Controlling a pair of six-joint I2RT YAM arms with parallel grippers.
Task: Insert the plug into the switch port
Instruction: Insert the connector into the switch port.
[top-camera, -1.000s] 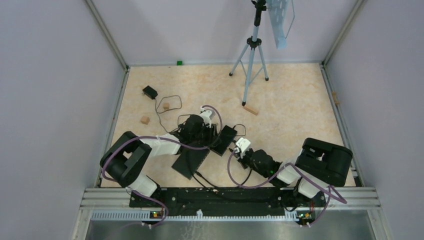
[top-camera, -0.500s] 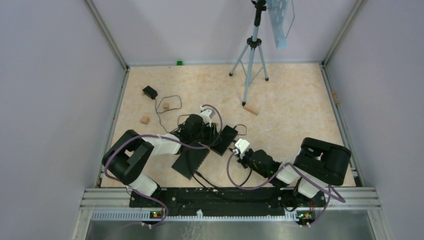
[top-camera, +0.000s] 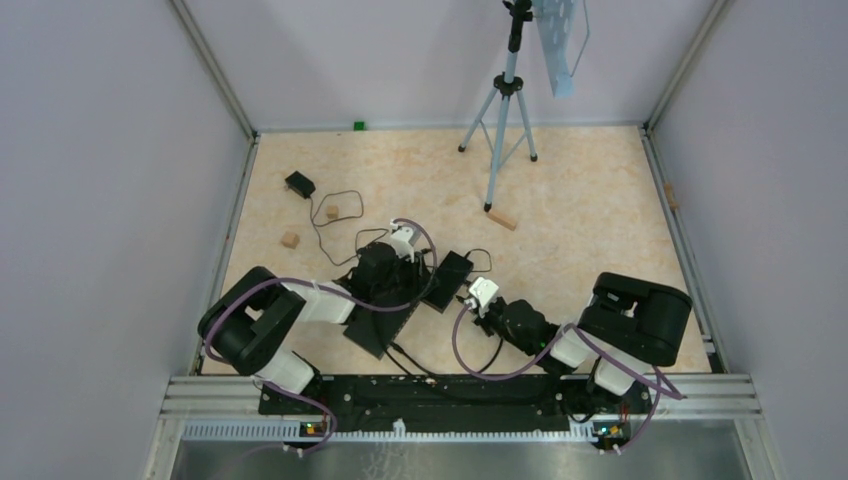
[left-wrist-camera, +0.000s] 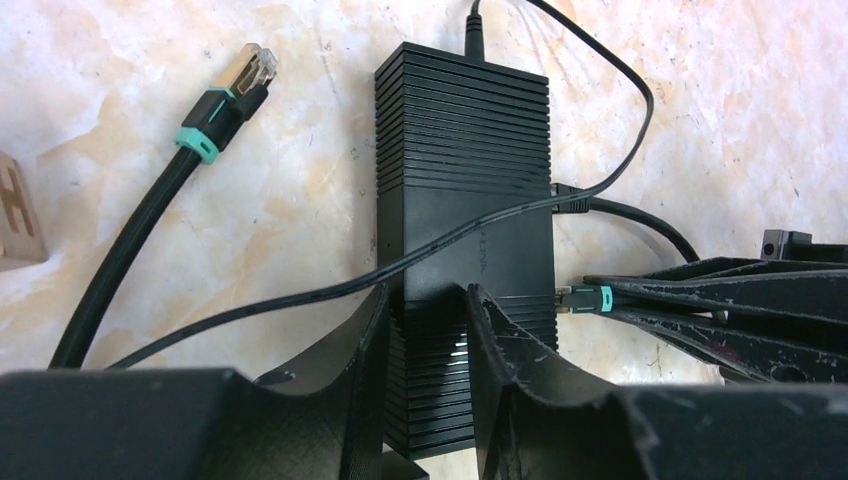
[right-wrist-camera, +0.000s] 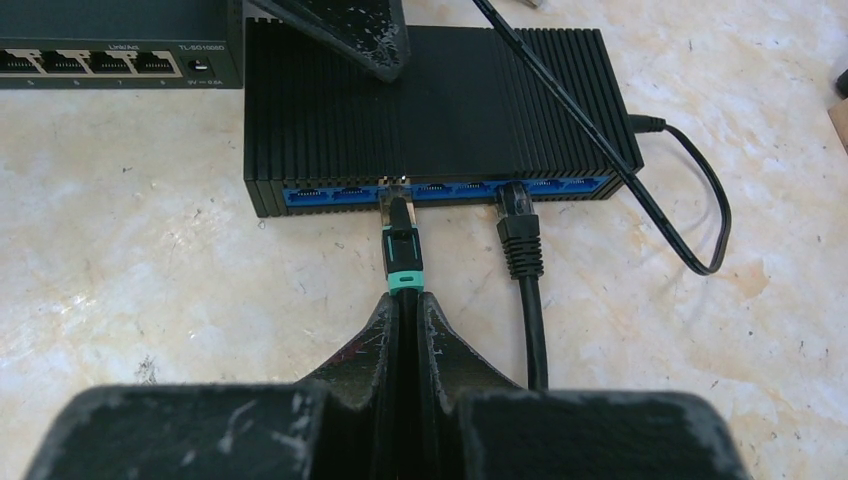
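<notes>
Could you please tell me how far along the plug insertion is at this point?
Done: the right gripper is shut on the teal-banded plug, lined up with the blue port row of the switch, beside a seated black plug. In hand: the teal-banded plug's tip is at a port mouth, most of its body showing; the left gripper, open, sits over the switch. Left: push it home, then release.

thin cable (right-wrist-camera: 560, 82) across switch (left-wrist-camera: 460, 130), tripod (top-camera: 507, 100) well behind

The left arm (top-camera: 320, 300) is reaching low, left gripper (left-wrist-camera: 428, 335) holding fingers a little apart. The right arm (top-camera: 525, 322) is stretching low, right gripper (right-wrist-camera: 408, 305) pinching the plug (right-wrist-camera: 402, 240).
</notes>
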